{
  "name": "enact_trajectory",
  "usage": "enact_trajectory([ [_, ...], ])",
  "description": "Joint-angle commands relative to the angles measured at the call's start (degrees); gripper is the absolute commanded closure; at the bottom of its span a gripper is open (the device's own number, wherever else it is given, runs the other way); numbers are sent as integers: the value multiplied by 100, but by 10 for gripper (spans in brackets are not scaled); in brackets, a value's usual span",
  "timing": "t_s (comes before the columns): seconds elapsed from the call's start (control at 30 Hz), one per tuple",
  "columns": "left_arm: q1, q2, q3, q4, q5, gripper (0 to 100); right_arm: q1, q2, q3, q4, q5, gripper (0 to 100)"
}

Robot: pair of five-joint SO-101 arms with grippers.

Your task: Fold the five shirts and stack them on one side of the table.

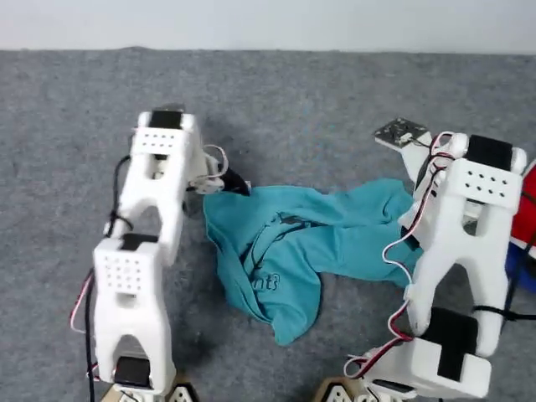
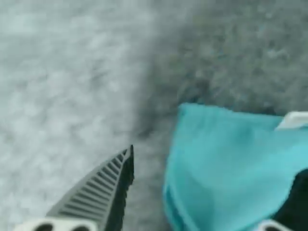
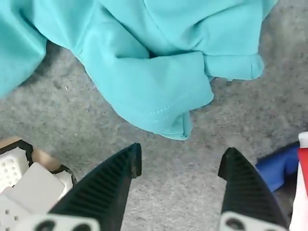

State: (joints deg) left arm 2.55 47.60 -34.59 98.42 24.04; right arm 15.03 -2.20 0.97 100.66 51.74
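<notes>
**Teal shirt unfolded, folding barely begun**

The teal shirt [image 1: 285, 243] lies crumpled in the middle of the grey surface [image 1: 335, 109], between the two arms. Its body is bunched and twisted, one part trails towards the near edge, and a sleeve end curls over on the right arm's side. No clean fold shows anywhere on it.

The left gripper [image 2: 211, 183] sits low at the shirt's far corner on the left arm's side. Its jaws stand wide apart, with teal fabric lying between them but not pinched. The right gripper [image 3: 183, 163] hangs over bare surface just short of the curled sleeve end. Its jaws are also apart and hold nothing.

Beyond the right arm, at the edge of the surface, lies some red and blue cloth [image 1: 526, 243]. It is probably made up of other shirts. Whether they are folded or stacked cannot be told, since little of them shows.

As a judgement, the task is at an early stage for this shirt. It has to be spread flat, folded and carried to a stack, and no finished pile can be confirmed from here.
</notes>
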Motion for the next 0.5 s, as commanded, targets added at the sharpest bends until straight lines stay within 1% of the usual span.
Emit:
enact_trajectory([
  [0.0, 79, 316, -470, 229, -132, 536, 189, -242, -26, 224, -53, 735],
  [0.07, 114, 413, -462, 229, -264, 578, 303, -207, -26, 224, -53, 735],
  [0.1, 114, 448, -462, 229, -378, 620, 365, -207, -26, 224, -53, 735],
  [0.17, 149, 519, -470, 211, -677, 737, 479, -198, -26, 224, -53, 735],
  [0.27, 229, 659, -497, 211, -1169, 949, 576, -198, -26, 224, -53, 735],
  [0.3, 264, 712, -497, 211, -1275, 1000, 620, -198, -26, 224, -53, 735],
  [0.37, 325, 747, -497, 211, -1213, 971, 708, -198, -18, 224, -62, 735],
  [0.47, 448, 589, -514, 193, -1055, 987, 778, -224, 185, 224, -62, 735],
])
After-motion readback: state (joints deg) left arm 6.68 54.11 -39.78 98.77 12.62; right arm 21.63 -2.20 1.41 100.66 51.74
